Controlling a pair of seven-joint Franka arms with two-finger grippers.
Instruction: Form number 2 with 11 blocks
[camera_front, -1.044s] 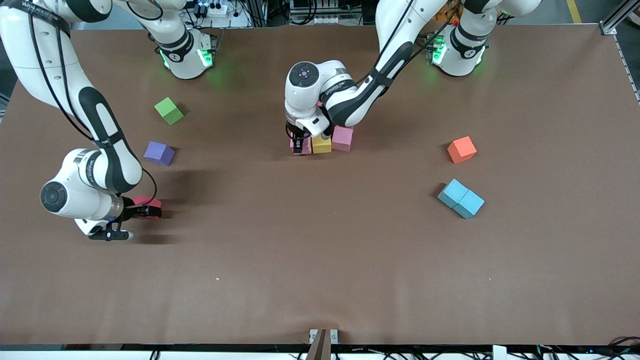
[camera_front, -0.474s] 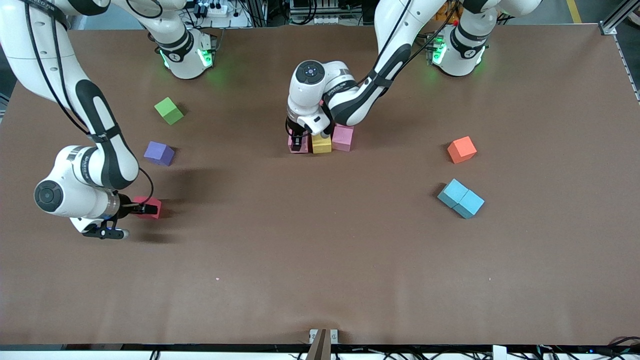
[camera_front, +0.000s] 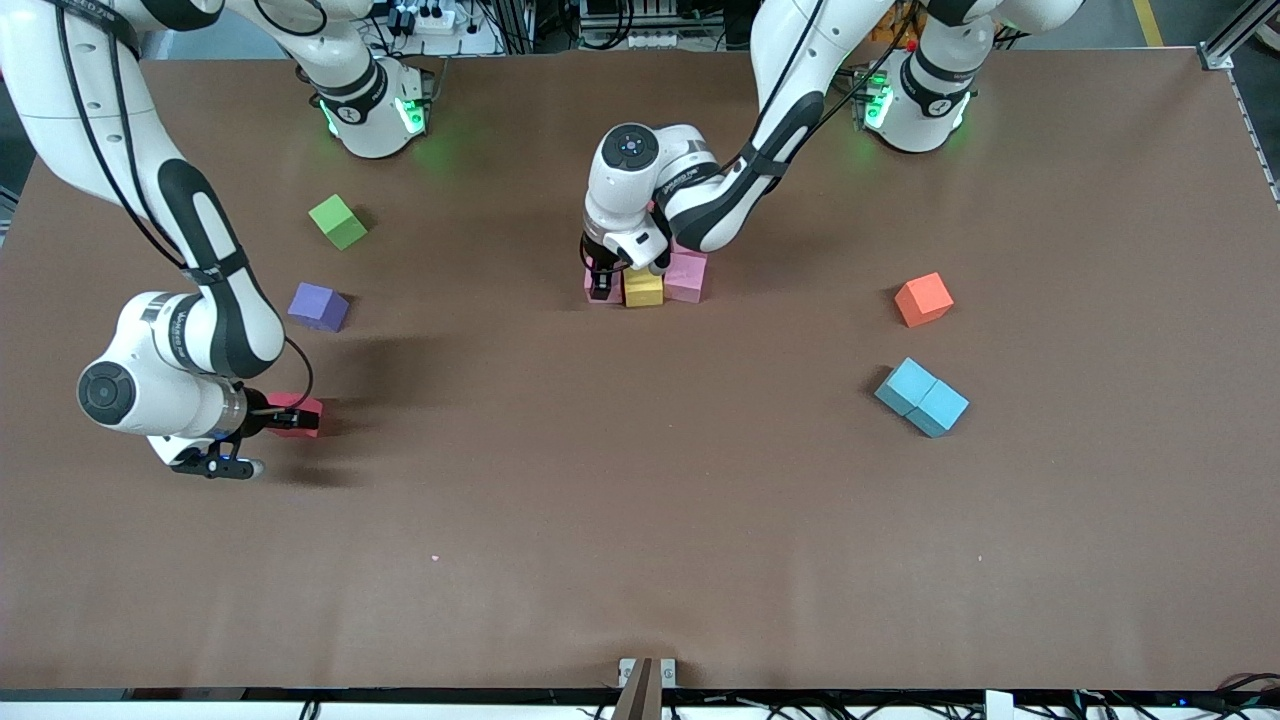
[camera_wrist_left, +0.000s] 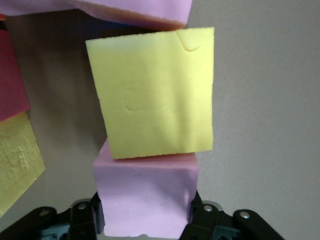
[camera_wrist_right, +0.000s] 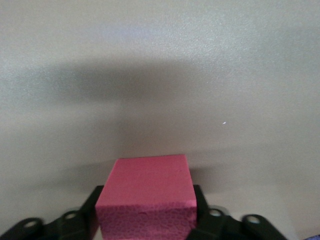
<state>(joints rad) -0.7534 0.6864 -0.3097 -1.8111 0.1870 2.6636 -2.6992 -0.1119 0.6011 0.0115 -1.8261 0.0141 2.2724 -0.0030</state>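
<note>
In the middle of the table a yellow block (camera_front: 643, 288) touches a pink block (camera_front: 686, 275). My left gripper (camera_front: 600, 283) is down beside them, shut on another pink block (camera_wrist_left: 145, 195), which stands against the yellow block (camera_wrist_left: 155, 95) on the side toward the right arm's end. The left wrist view also shows a red block (camera_wrist_left: 10, 85) and a second yellow block (camera_wrist_left: 15, 160) close by; the arm hides them in the front view. My right gripper (camera_front: 288, 417) is low at the right arm's end, its fingers (camera_wrist_right: 200, 200) pressed on a red block (camera_wrist_right: 145, 200).
A purple block (camera_front: 318, 306) and a green cube (camera_front: 338, 221) lie toward the right arm's end. An orange block (camera_front: 923, 299) and two touching light blue blocks (camera_front: 920, 397) lie toward the left arm's end.
The right gripper's fingers have closed in on the red block. The left wrist has shifted slightly toward the left arm's end, still holding its pink block.
</note>
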